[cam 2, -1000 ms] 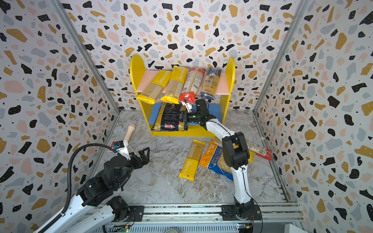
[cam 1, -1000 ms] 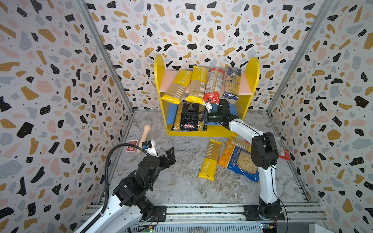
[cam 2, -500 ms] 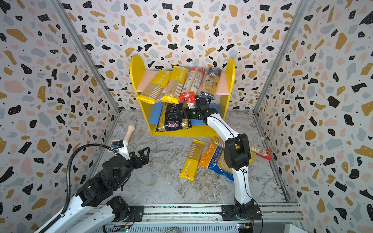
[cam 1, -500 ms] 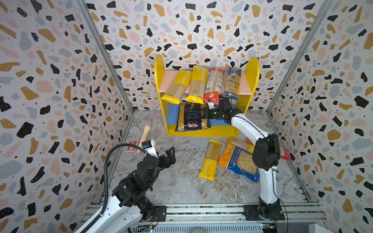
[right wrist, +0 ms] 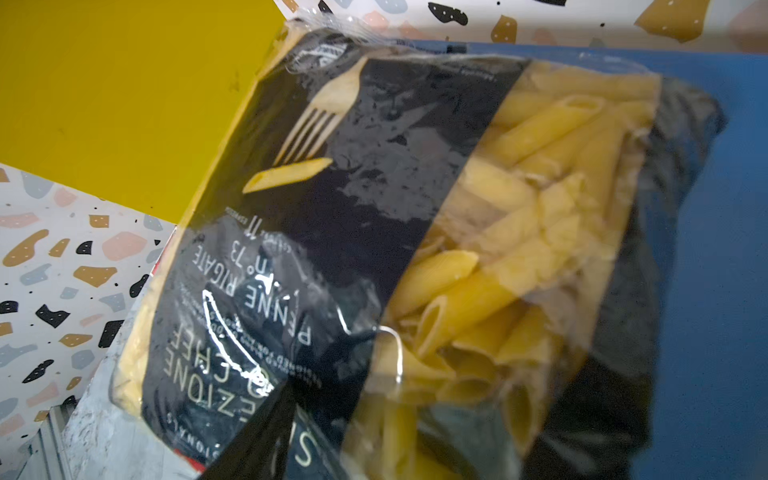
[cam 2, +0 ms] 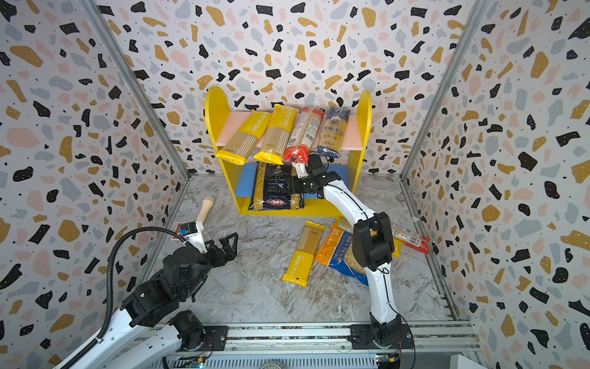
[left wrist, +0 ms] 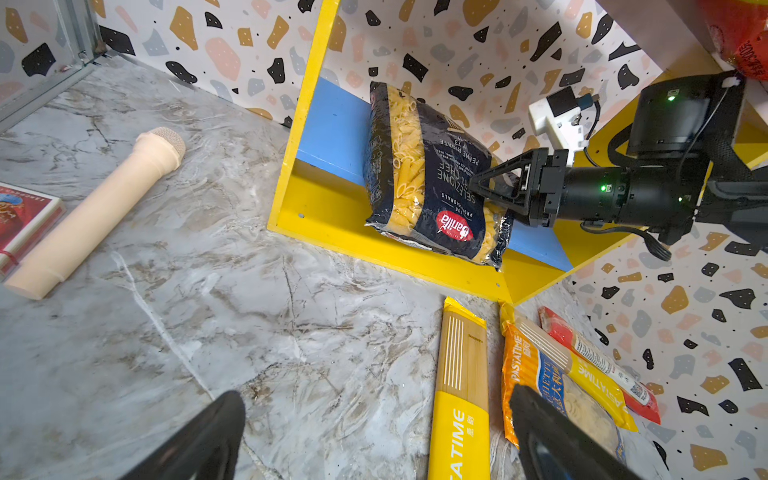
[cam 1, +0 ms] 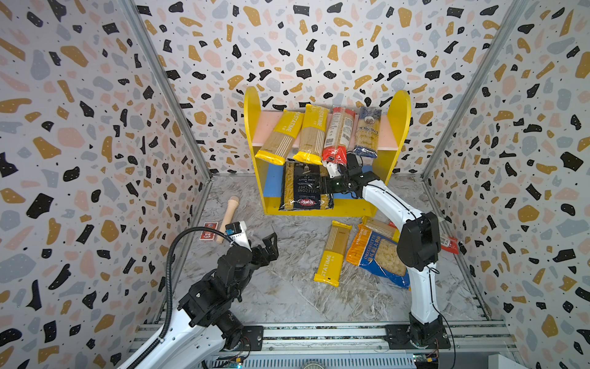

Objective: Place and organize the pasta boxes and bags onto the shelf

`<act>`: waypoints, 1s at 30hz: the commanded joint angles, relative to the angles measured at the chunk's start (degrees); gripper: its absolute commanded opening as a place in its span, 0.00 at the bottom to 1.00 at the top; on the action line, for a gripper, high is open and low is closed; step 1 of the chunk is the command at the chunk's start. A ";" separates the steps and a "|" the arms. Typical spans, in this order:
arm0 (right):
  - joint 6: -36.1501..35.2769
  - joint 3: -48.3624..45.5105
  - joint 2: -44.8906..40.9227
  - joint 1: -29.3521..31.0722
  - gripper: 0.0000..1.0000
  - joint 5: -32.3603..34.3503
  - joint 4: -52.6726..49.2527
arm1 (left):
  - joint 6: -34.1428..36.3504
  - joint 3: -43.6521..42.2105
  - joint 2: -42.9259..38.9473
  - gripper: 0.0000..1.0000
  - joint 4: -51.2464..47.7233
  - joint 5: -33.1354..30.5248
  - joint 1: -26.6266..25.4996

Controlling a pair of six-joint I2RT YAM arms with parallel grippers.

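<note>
- In both top views the shelf [cam 1: 403, 127] stands against the back wall, with four pasta packs [cam 1: 311, 134] lying side by side across its pink upper board [cam 1: 388, 135].
- The Barilla penne bag [cam 1: 303, 188] sits tilted in the lower tier on the blue lower board [cam 1: 273, 182], its logo end at the yellow front strip.
- The right gripper [cam 1: 327, 187] is part open at the bag's right edge.
- The left gripper [cam 1: 273, 246] hovers over the table [cam 1: 287, 294] at front left, jaws spread wide and empty.
- A yellow PASTATIME pack [cam 1: 333, 252] and a blue-orange bag [cam 1: 373, 255] lie on the table in front of the shelf.
- In the left wrist view the right gripper's fingers stand apart at the bag's side, and the left gripper's own fingers stand well apart with nothing between them.
- In that view a beige wooden stick [left wrist: 95, 216] lies just beside a red card box [left wrist: 20, 216].
- In the right wrist view the penne bag fills the picture, lying on the blue board.
</note>
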 commanded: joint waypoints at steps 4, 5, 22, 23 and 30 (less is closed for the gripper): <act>-1.45 -4.76 -6.72 0.13 0.64 1.89 5.00 | 0.85 1.61 -0.49 1.00 1.79 0.54 0.39; -1.26 -4.94 -6.89 0.05 0.64 1.85 5.12 | 0.85 1.62 -0.58 1.00 1.68 0.52 0.45; 2.61 -1.01 -3.67 -1.30 0.39 -8.77 11.79 | 0.94 2.76 -1.69 1.00 0.00 -0.90 0.40; 2.86 0.16 -2.73 -1.21 0.39 -9.14 11.60 | 1.04 2.80 -1.74 1.00 -0.01 -1.11 0.39; 3.15 10.06 3.19 -0.20 0.38 -9.51 8.94 | 1.56 3.37 -2.12 1.00 -0.91 -1.89 0.48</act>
